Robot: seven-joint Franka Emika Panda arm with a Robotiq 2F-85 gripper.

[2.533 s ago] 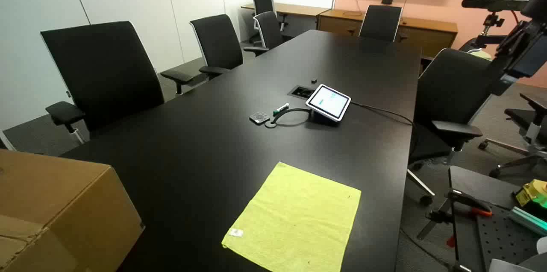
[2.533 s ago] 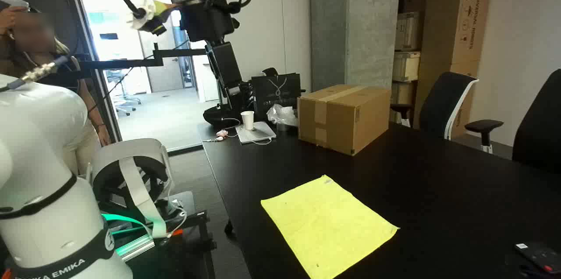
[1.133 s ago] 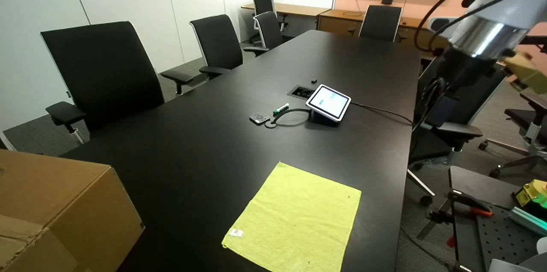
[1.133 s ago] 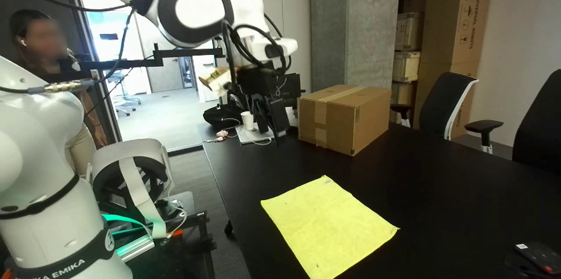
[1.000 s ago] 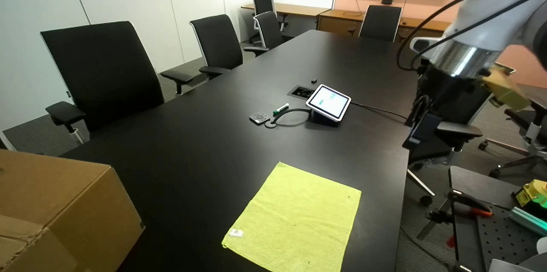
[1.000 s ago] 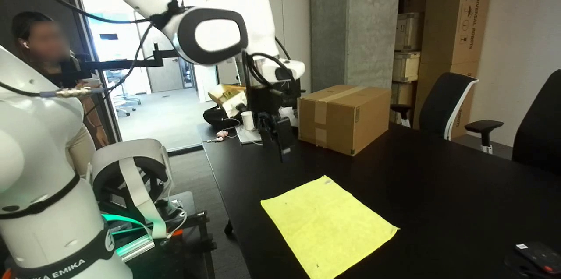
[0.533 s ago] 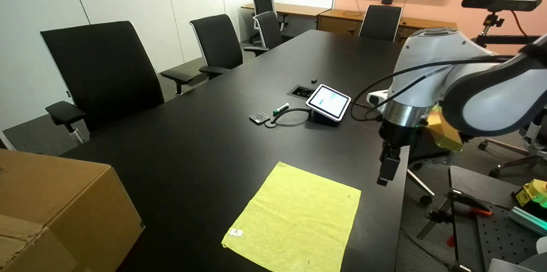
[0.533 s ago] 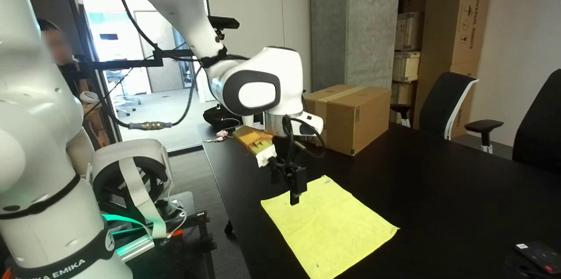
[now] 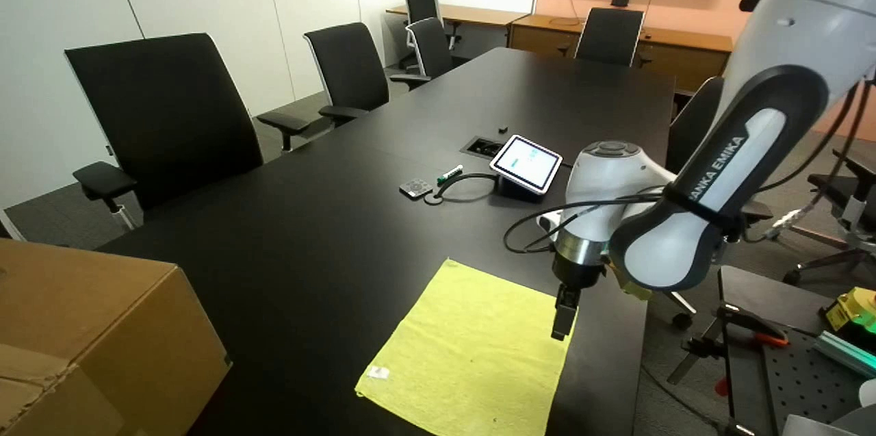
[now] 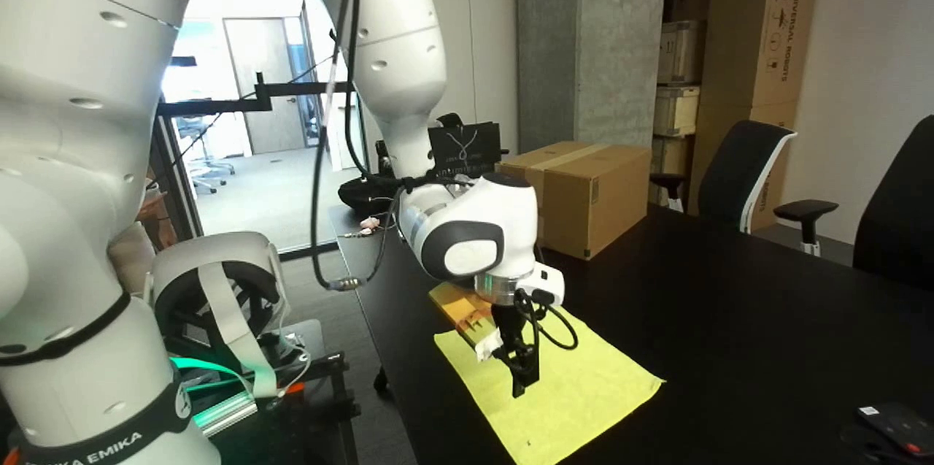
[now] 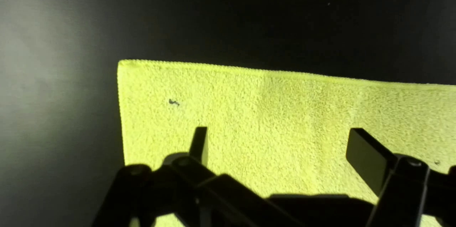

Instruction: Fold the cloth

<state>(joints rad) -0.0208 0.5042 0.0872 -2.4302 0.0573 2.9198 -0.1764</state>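
One cloth lies unfolded, the table under it. Above the cloth, near one corner, the jaws are spread, pinching nothing. I think they should press it lightly and close slowly, so that a ridge rises between them.

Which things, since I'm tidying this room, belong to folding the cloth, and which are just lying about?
For the job:
yellow-green cloth, spread flat, not yet folded
gripper, open over the cloth

Apparently just lying about on the black table:
cardboard box
tilted screen
marker pen
small flat square device
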